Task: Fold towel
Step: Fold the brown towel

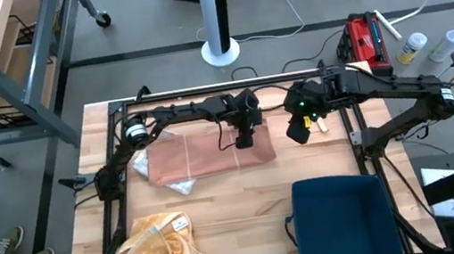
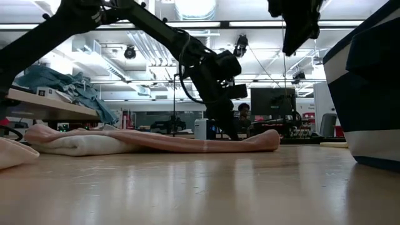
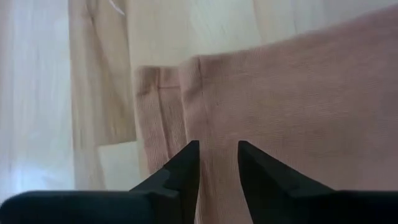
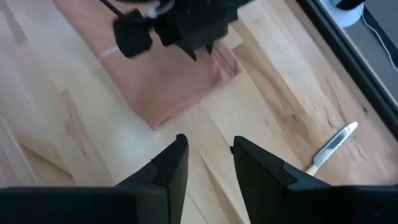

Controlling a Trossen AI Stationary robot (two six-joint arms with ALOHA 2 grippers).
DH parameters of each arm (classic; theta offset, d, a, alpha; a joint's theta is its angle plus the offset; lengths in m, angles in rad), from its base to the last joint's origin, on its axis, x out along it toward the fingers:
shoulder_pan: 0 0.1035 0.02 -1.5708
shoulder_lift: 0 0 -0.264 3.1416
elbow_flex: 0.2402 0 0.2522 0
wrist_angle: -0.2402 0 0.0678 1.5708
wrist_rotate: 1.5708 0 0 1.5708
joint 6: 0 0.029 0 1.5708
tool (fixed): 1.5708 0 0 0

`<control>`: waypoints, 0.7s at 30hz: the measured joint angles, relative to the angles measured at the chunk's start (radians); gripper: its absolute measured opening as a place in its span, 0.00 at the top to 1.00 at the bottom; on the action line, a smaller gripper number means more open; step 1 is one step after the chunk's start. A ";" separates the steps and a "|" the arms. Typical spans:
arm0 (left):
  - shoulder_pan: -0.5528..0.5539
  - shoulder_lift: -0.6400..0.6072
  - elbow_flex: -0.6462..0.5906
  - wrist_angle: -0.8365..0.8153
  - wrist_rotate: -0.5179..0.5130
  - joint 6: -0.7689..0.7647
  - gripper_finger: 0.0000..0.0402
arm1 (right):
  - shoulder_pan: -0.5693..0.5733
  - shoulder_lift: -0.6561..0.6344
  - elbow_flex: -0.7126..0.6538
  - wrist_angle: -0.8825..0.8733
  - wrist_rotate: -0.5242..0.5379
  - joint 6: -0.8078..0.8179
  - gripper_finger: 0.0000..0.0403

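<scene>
A salmon-pink towel (image 1: 204, 157) (image 2: 156, 140) lies folded and flat on the wooden table, its hemmed layers showing at one end (image 3: 163, 106). My left gripper (image 1: 244, 140) (image 3: 217, 149) points steeply down over the towel's right part, near its far edge. It is open, with flat cloth showing between the fingertips. My right gripper (image 1: 297, 132) (image 4: 208, 146) hangs open above bare wood, just right of the towel and well above the table (image 2: 294, 44). Nothing is between its fingers. My left gripper comes at the towel's top layer (image 3: 217, 124) from above, slanting, a little in from the hemmed end. In the low view its fingers (image 2: 232, 134) reach down to the cloth. I cannot tell whether they touch it. The cloth lies flat there.
A crumpled yellow cloth (image 1: 159, 245) lies near the front left. A dark blue bin (image 1: 344, 217) (image 2: 369, 94) stands at the front right. A small knife (image 4: 333, 146) lies right of the towel. A whitish piece (image 1: 183, 186) sticks out under the towel's near edge.
</scene>
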 joint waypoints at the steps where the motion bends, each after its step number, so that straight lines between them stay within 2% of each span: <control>1: 0.000 0.000 -0.003 0.007 0.001 -0.004 0.76 | 0.000 0.001 -0.011 -0.001 0.000 0.004 0.69; 15: 0.003 0.004 -0.017 0.051 0.010 -0.106 0.81 | 0.020 0.001 -0.065 0.000 0.000 0.043 0.74; 21: 0.003 0.004 -0.015 0.101 -0.008 -0.222 0.76 | 0.029 0.001 -0.066 0.001 0.000 0.049 0.73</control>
